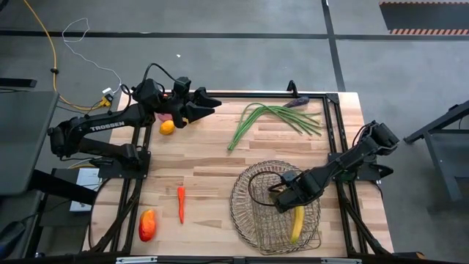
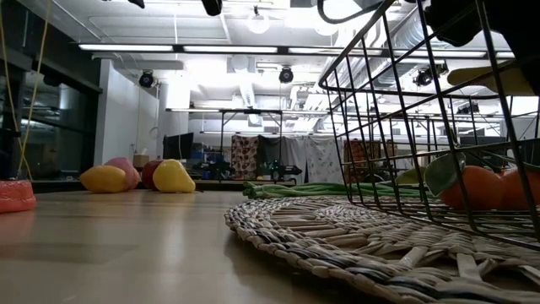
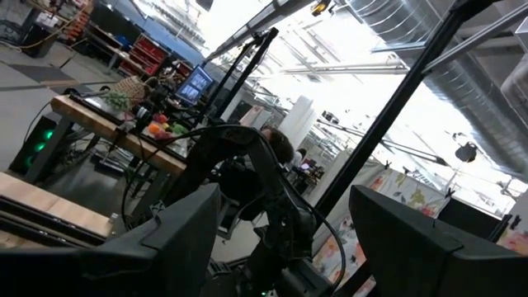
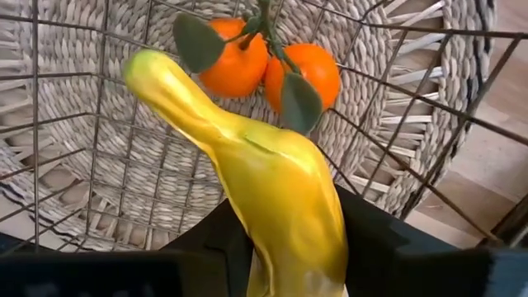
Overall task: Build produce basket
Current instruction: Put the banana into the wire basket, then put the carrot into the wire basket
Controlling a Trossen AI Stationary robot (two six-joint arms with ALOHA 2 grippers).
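Observation:
The wire basket (image 1: 253, 213) stands on a woven mat at the near right and holds two oranges (image 4: 272, 70), which also show in the low view (image 2: 481, 186). My right gripper (image 1: 284, 198) is inside the basket, shut on the yellow banana (image 1: 296, 224). My left gripper (image 1: 209, 103) is open and empty, raised at the far left above a yellow fruit (image 1: 168, 127). Long green beans (image 1: 275, 117) and a purple eggplant (image 1: 297, 102) lie at the far side. A red chilli (image 1: 181, 204) and a red-yellow mango (image 1: 147, 225) lie at the near left. My right gripper pinches the banana between its two fingers at its thick part (image 4: 293, 239), near one end. The fingers lie on either side of it, and the place of contact is partly hidden by the banana. The banana's free tip (image 4: 144, 64) reaches out over the basket's floor toward the oranges.
The round woven mat (image 2: 337, 236) lies under the basket. A yellow pear (image 2: 173, 177), another yellow fruit (image 2: 103, 178), a pink peach (image 2: 126, 166) and a dark red apple (image 2: 150, 173) lie at the far left. The wood between the chilli and the beans is bare.

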